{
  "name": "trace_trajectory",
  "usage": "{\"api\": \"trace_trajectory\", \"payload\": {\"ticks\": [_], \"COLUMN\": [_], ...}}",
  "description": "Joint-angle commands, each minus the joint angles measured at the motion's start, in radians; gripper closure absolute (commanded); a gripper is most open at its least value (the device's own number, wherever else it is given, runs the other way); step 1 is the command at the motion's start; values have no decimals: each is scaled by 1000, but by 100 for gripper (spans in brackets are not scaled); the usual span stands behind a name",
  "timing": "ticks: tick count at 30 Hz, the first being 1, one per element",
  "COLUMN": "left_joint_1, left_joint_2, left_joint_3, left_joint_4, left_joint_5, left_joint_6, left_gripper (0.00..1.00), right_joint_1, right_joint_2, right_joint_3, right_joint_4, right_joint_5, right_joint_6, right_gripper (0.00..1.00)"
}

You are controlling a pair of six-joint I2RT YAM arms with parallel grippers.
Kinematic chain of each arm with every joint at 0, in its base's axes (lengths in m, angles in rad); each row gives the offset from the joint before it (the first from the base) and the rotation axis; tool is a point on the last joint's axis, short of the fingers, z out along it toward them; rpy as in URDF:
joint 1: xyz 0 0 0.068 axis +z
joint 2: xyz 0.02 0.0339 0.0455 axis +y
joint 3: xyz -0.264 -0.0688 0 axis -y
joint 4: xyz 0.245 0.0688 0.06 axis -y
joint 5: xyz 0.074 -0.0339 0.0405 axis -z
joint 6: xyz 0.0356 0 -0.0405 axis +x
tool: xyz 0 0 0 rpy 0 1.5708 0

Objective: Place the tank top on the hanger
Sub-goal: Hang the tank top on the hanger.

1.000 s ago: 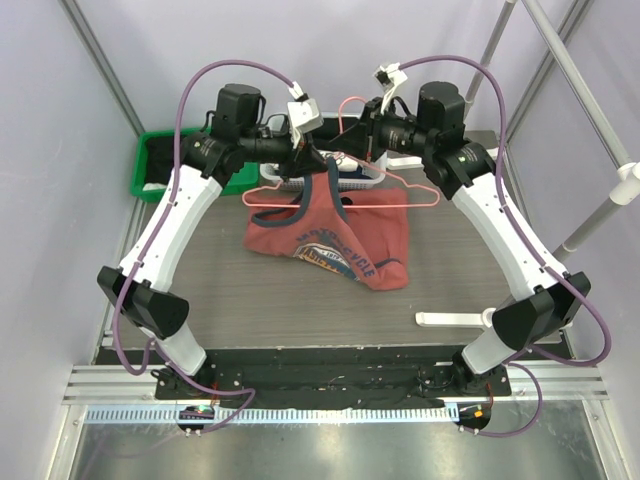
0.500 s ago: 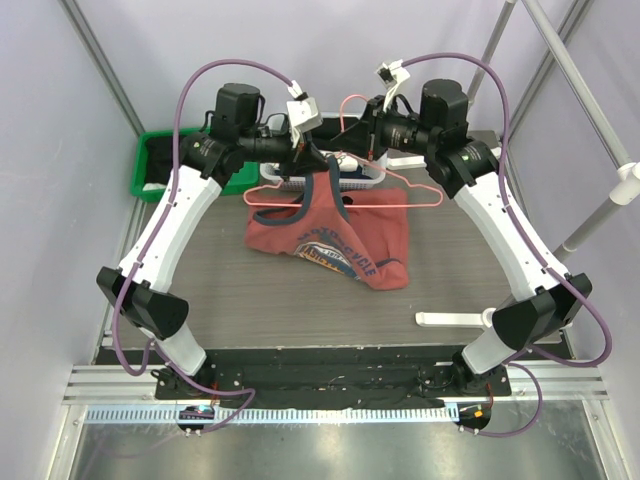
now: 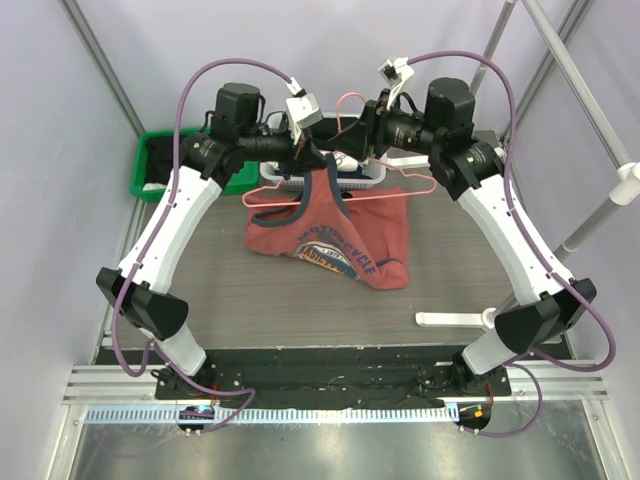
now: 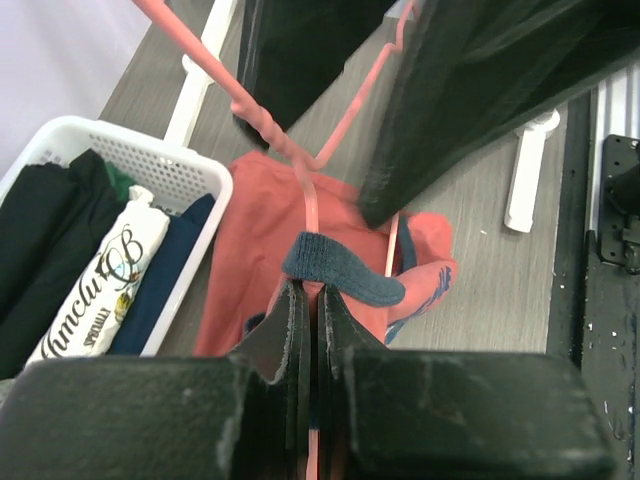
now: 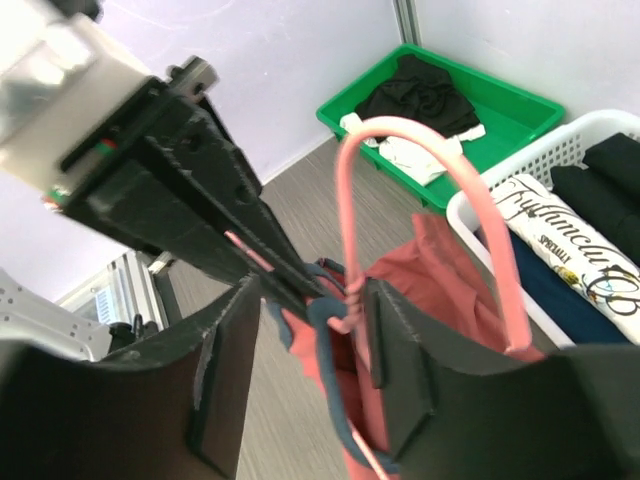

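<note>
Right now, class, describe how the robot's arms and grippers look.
The left arm and right arm have white shells, black joint housings and a looping purple cable each. The left gripper and right gripper have flat, matte black fingers; a small white module sits at each wrist.

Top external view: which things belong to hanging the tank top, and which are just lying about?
In the job: tank top, hanger, left pincer shut on the strap, right pincer open around the hanger's neck.
Lying about: white basket of folded clothes, green tray, white bar.
</note>
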Motion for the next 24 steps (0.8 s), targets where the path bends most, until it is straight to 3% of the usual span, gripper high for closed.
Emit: {"api": "trace_trajectory", "payload": {"ticks": [1, 5, 8, 18, 24], "left_joint_1": [4, 6, 7, 32, 38], "left_joint_2": [-46, -64, -87, -168, -216], "left_joint_3": [38, 46, 46, 4, -5], "left_joint_4": [35, 3, -34, -120, -187], "left_joint_5": [-26, -31, -25, -54, -35], "left_joint_6": [-4, 25, 48, 111, 140], "left_gripper": [100, 100, 100, 100, 100], "right_joint_1": [-4, -12, -21, -27, -38], "right_joint_2": [-66, -81, -99, -162, -193], "right_joint_3": [43, 32, 22, 104, 182], "right_joint_4": [46, 14, -15, -194, -215], "right_joint_5": [-13, -1, 8, 19, 186], "right_joint_6": [-23, -70, -109, -271, -279], "right_gripper": [38, 15, 9, 6, 8]}}
